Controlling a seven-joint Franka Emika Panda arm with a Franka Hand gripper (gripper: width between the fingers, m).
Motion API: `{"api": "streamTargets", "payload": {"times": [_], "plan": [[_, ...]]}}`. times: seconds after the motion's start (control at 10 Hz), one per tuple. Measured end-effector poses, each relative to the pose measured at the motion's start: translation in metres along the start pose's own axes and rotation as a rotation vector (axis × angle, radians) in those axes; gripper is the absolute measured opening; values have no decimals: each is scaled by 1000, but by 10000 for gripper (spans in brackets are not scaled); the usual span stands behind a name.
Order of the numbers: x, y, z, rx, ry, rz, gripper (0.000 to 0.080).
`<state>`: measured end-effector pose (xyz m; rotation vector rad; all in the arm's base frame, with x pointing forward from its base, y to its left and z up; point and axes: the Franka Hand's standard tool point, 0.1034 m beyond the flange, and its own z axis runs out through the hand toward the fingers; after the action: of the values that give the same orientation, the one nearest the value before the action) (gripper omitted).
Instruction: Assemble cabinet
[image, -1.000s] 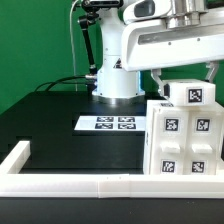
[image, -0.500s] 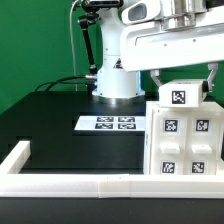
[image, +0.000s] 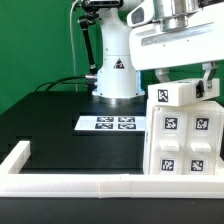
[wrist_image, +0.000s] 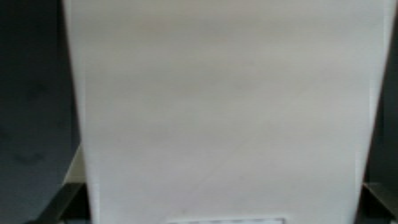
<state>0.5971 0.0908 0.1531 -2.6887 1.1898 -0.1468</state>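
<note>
One boxy white plastic cabinet body (image: 185, 140), smooth, tag-covered front, standing on the matte black table (image: 60, 130) at the exterior view's right, flat white tagged panel (image: 184, 94) tilted on top, gripper (image: 186, 84) clamped across it.

White tagged cabinet body (image: 185, 145) upright, smaller tagged block (image: 180, 95) atop

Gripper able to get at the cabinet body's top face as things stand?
Probably not. The gripper looks shut on a tagged white block, held tilted just above the cabinet body and covering its top; the block would need placing first.
</note>
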Motion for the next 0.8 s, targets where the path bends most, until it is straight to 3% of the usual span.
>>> {"api": "streamTargets", "payload": {"times": [0.3, 0.8], "plan": [[1, 1, 1, 23, -23, 278, 557], [0, 1, 1, 26, -46, 632, 556]]}}
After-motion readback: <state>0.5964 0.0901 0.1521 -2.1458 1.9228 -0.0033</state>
